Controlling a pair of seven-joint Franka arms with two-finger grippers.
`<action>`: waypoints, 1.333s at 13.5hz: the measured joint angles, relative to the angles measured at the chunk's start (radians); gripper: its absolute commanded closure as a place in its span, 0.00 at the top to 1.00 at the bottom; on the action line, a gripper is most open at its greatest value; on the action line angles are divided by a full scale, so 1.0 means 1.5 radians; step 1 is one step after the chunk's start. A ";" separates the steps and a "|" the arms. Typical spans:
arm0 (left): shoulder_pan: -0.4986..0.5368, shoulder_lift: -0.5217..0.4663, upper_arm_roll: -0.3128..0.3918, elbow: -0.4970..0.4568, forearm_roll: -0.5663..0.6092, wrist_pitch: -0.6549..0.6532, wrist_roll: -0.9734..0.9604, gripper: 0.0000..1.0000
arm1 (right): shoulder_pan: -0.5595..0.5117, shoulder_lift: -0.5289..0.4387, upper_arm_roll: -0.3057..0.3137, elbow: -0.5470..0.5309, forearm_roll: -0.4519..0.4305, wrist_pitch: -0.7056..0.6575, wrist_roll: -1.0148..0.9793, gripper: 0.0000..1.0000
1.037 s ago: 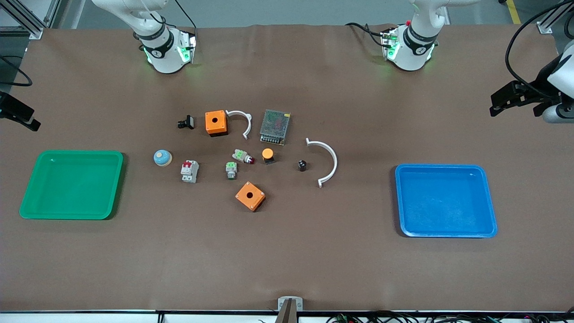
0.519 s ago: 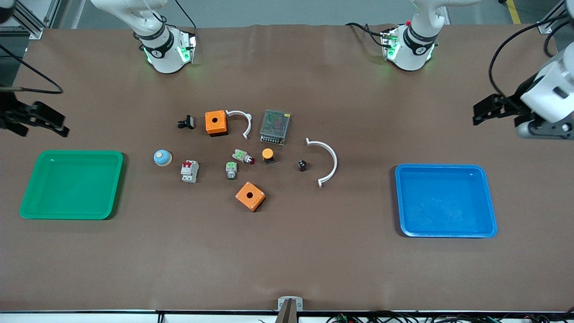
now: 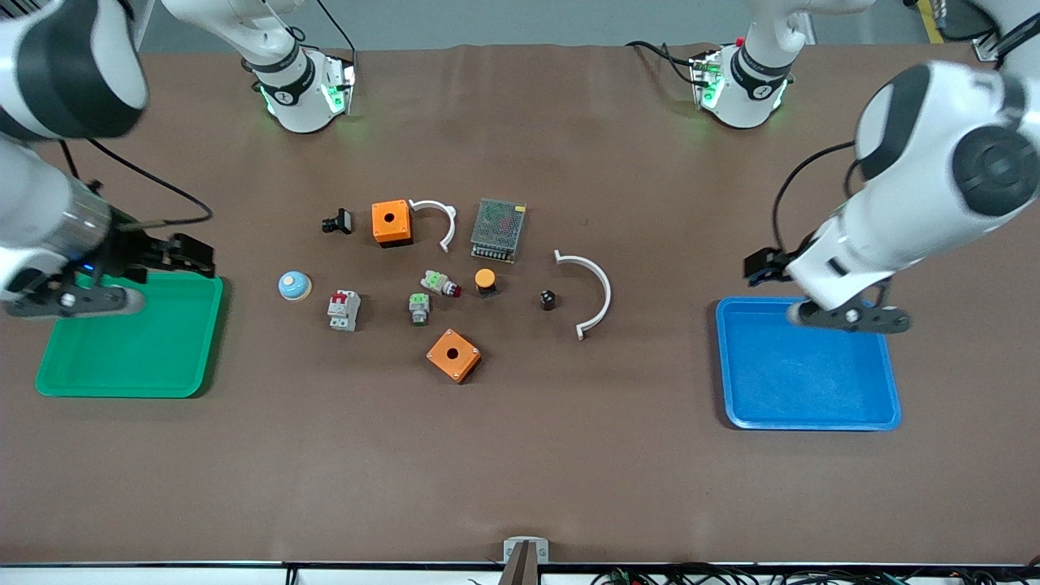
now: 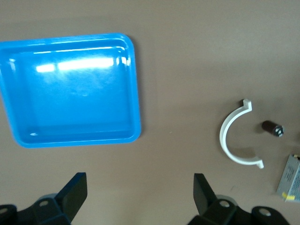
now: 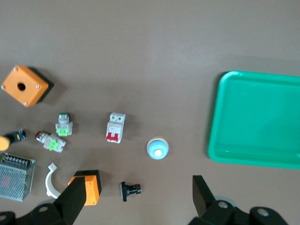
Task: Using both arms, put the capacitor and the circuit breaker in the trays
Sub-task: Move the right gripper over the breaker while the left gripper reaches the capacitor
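Observation:
The capacitor (image 3: pixel 548 300), a tiny black cylinder, lies on the table beside a large white arc (image 3: pixel 593 292); it also shows in the left wrist view (image 4: pixel 273 128). The circuit breaker (image 3: pixel 344 310), white-grey with red levers, lies beside a blue dome button (image 3: pixel 293 285); it also shows in the right wrist view (image 5: pixel 116 127). My left gripper (image 3: pixel 757 269) is open and empty in the air over the blue tray's (image 3: pixel 890 406) rim, fingers wide apart in its wrist view (image 4: pixel 139 194). My right gripper (image 3: pixel 195 255) is open and empty over the green tray's (image 3: pixel 57 382) corner (image 5: pixel 138 194).
Between the trays lie two orange boxes (image 3: pixel 392 223) (image 3: pixel 453 355), a black clip-like part (image 3: pixel 337 221), a small white arc (image 3: pixel 439 219), a mesh power supply (image 3: pixel 497 230), two grey parts with green tops (image 3: pixel 419 308) (image 3: pixel 439 283) and an orange-capped button (image 3: pixel 485 281).
Both arms have swung in from the table's ends. The left gripper now hangs over the blue tray's rim, the right over the green tray's corner. The parts have not moved.

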 measured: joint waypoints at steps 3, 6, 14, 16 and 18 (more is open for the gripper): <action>-0.050 0.044 -0.002 -0.014 0.000 0.038 -0.087 1.00 | 0.038 0.045 0.000 -0.028 0.000 0.010 0.045 0.99; -0.115 0.081 -0.003 -0.027 0.000 0.084 -0.182 0.99 | 0.055 0.061 0.000 -0.091 0.008 0.078 0.078 1.00; -0.238 0.185 -0.002 -0.042 0.000 0.227 -0.443 0.90 | 0.056 0.061 0.000 -0.307 0.056 0.348 0.081 0.99; -0.257 0.211 -0.002 -0.043 0.000 0.262 -0.494 0.87 | 0.058 0.061 0.000 -0.338 0.057 0.393 0.084 0.99; -0.274 0.235 -0.002 -0.043 0.000 0.299 -0.540 0.83 | 0.071 0.061 0.000 -0.359 0.057 0.429 0.109 0.99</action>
